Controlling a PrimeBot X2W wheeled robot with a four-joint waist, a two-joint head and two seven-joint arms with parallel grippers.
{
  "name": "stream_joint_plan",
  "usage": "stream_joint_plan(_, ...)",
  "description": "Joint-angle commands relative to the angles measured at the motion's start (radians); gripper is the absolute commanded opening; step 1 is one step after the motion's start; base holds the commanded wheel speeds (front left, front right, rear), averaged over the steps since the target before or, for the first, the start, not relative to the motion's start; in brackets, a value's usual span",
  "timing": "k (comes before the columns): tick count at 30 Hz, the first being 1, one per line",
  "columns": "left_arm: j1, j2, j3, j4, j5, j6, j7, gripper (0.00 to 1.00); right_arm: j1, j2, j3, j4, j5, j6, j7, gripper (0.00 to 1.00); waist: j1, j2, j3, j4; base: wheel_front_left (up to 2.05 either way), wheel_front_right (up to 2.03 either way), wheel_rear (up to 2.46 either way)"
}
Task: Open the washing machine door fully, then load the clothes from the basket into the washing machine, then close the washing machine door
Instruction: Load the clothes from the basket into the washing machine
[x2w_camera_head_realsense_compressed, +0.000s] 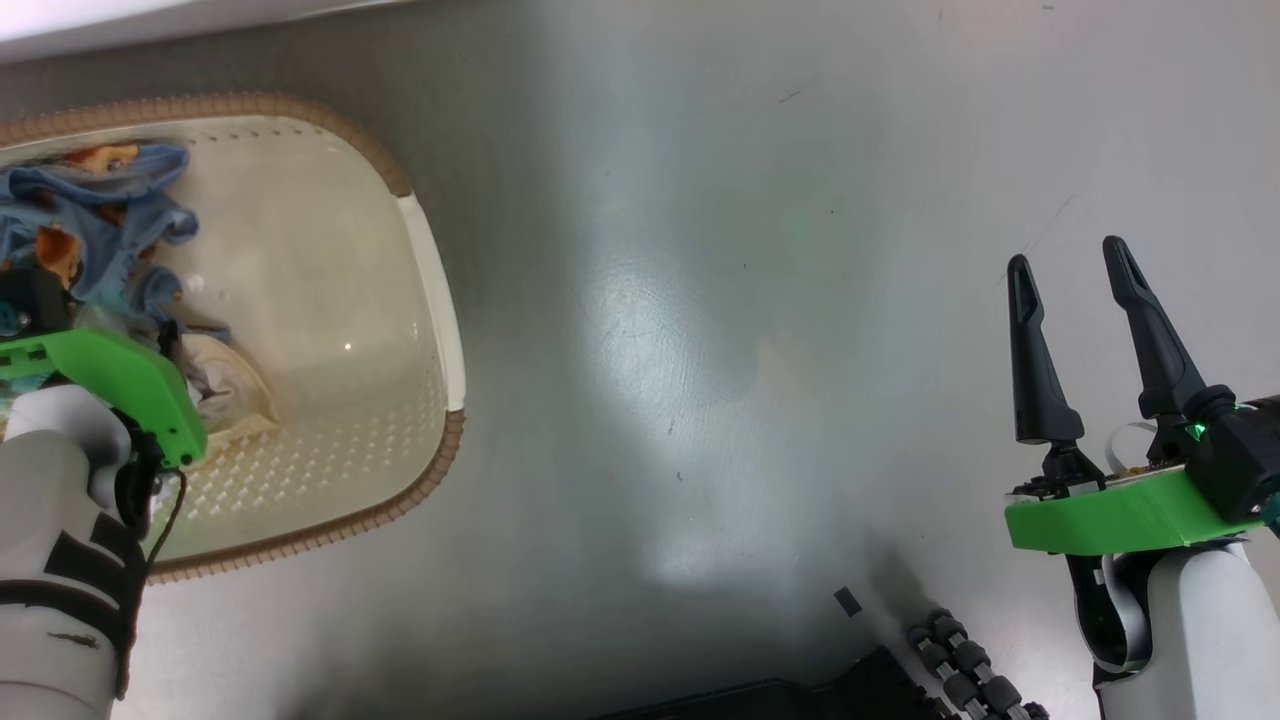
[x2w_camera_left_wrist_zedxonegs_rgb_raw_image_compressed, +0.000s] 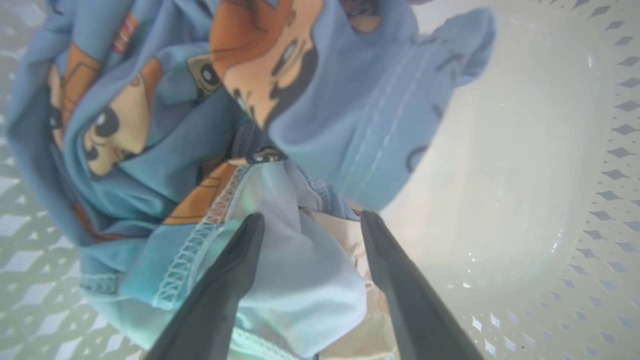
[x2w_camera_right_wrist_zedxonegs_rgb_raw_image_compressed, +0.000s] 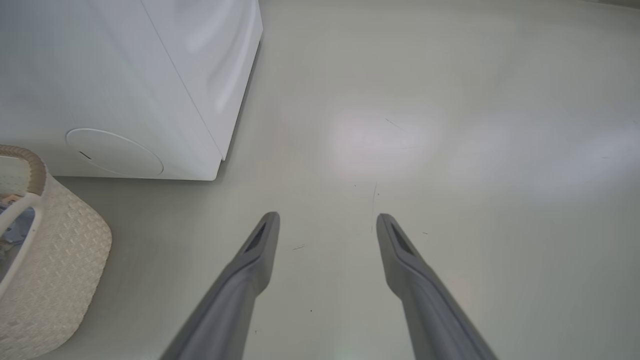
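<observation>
Left hand (x2w_camera_left_wrist_zedxonegs_rgb_raw_image_compressed: 311, 217), open, straddled a fold of clothes (x2w_camera_left_wrist_zedxonegs_rgb_raw_image_compressed: 350, 115) in the basket (x2w_camera_left_wrist_zedxonegs_rgb_raw_image_compressed: 615, 150); sinking deeper before closing would gather more.

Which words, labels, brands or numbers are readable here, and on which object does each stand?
None are readable.
The light blue printed clothes carry cartoon faces, no letters.
The big white washing machine shows no label on this side.
The cream perforated plastic basket bears no writing.

Basket (x2w_camera_head_realsense_compressed: 430, 300) is running off the left edge; pale forearm (x2w_camera_head_realsense_compressed: 50, 520) is covering part of the clothes (x2w_camera_head_realsense_compressed: 100, 220) (lower folds); washing machine (x2w_camera_right_wrist_zedxonegs_rgb_raw_image_compressed: 125, 75) is getting cropped top and left.
</observation>
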Motion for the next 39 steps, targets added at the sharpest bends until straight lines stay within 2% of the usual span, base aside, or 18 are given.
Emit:
stream_joint_plan(1,0.028,0.039,0.018,0.000,-0.011,0.005,0.005,1.00,0.056,-0.001,0.016,-0.021,-0.013,0.002,-0.012,1.00,0.0000,0.0000,0.000,0.001,0.00,0.00,0.00)
stream_joint_plan(2,0.028,0.038,0.017,0.000,-0.013,0.002,0.005,0.71,0.056,-0.001,0.016,-0.021,-0.013,0.002,-0.012,1.00,0.0000,0.0000,0.000,0.002,0.00,0.00,0.00)
stream_joint_plan(3,0.029,0.037,0.016,0.000,-0.017,-0.005,0.004,0.00,0.055,-0.001,0.016,-0.021,-0.016,0.002,-0.012,1.00,0.0000,0.0000,-0.001,0.003,0.00,0.00,0.00)
stream_joint_plan(24,0.063,0.063,0.010,0.000,-0.047,-0.013,-0.020,0.00,-0.017,-0.001,0.050,0.012,0.016,0.002,-0.012,1.00,0.0000,0.0000,-0.066,-0.027,0.00,0.00,0.00)
stream_joint_plan(32,0.116,0.066,0.004,0.000,-0.053,-0.018,-0.092,0.00,-0.031,-0.001,0.053,0.038,0.023,0.002,-0.012,1.00,0.0000,0.0000,-0.144,-0.031,0.00,0.00,0.00)
stream_joint_plan(39,0.151,0.043,-0.001,0.000,-0.065,-0.039,-0.172,0.00,-0.030,-0.001,0.053,0.062,0.019,0.002,-0.012,1.00,0.0000,0.0000,-0.221,-0.012,0.00,0.00,0.00)
